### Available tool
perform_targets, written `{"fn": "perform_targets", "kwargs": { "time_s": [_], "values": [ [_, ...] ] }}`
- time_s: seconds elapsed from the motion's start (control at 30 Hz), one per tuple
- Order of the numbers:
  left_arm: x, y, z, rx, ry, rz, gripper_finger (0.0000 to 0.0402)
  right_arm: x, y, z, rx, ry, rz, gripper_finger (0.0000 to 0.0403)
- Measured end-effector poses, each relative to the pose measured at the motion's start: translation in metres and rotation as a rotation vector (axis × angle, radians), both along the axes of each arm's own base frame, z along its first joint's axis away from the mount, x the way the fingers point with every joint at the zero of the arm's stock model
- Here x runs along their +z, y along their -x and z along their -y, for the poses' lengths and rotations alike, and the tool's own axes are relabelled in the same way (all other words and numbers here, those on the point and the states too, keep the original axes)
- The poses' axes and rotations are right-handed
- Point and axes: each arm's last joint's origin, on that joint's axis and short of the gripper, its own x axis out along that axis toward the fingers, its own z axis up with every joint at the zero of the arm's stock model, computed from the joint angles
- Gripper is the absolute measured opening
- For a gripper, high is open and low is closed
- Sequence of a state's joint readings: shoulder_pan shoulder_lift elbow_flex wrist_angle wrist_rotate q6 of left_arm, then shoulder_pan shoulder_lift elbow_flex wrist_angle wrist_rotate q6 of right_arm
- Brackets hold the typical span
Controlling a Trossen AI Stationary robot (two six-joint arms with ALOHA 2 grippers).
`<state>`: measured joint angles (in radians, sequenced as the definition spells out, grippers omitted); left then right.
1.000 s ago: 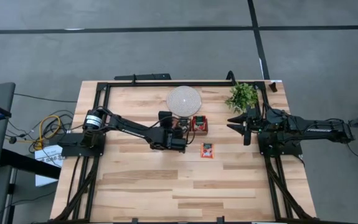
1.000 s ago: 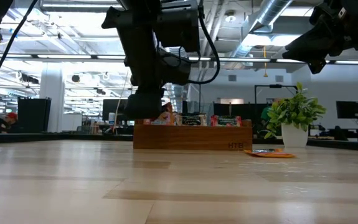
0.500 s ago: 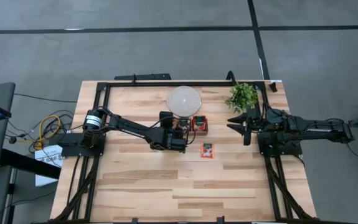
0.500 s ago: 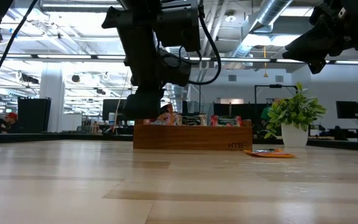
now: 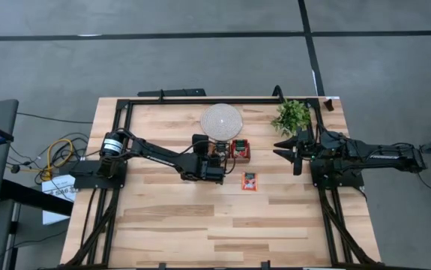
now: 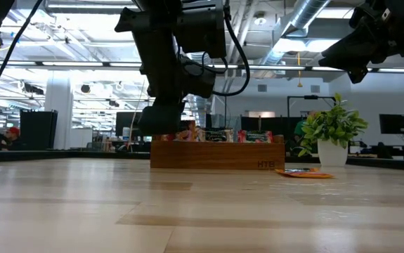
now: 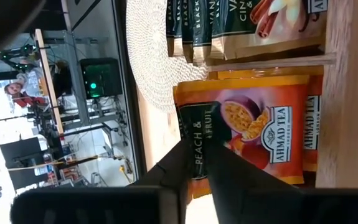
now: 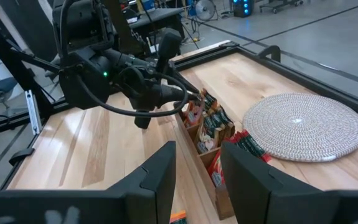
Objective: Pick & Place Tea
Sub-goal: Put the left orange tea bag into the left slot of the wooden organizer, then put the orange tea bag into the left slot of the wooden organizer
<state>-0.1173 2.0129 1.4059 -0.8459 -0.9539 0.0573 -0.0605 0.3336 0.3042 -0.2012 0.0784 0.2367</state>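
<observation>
The wooden tray (image 5: 240, 150) stands at mid-table with tea sachets upright in it. In the left wrist view a red-orange sachet (image 7: 259, 124) with a dark green band lies on top of others in one compartment, and tan sachets (image 7: 259, 22) fill the compartment beside it. My left gripper (image 7: 196, 146) slants down at the tray's left end, its fingertips a narrow gap apart over that green band. Another red-orange sachet (image 5: 249, 181) lies flat on the table in front of the tray. My right gripper (image 5: 286, 150) waits open, raised, to the right of the tray. My left gripper has its fingertips (image 7: 183, 149) at the green band (image 7: 197, 134) of the red-orange sachet, coming slanting down from the table's left. The band shows through the gap between them. Whether they touch the sachet I cannot tell. The sachet lies in the tray.
A round white woven disc (image 5: 221, 122) lies just behind the tray. A small potted plant (image 5: 291, 116) stands at the back right, near my right arm. A black frame (image 5: 200, 100) runs round the table's edges. Bare wood stretches across the near half.
</observation>
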Motion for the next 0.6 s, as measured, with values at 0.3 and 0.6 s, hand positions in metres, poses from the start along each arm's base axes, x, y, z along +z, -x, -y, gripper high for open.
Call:
{"fn": "perform_targets", "kwargs": {
  "time_s": [0.3,0.6],
  "values": [
    [0.015,-0.006,0.006,-0.014,0.003,0.014,0.0096,0.0,0.0,0.0,0.0,0.0,0.0,0.0118],
    [0.067,-0.02,0.007,-0.002,0.043,0.068,0.0101,0.0,0.0,0.0,0.0,-0.001,0.0,0.0118]
  ]
}}
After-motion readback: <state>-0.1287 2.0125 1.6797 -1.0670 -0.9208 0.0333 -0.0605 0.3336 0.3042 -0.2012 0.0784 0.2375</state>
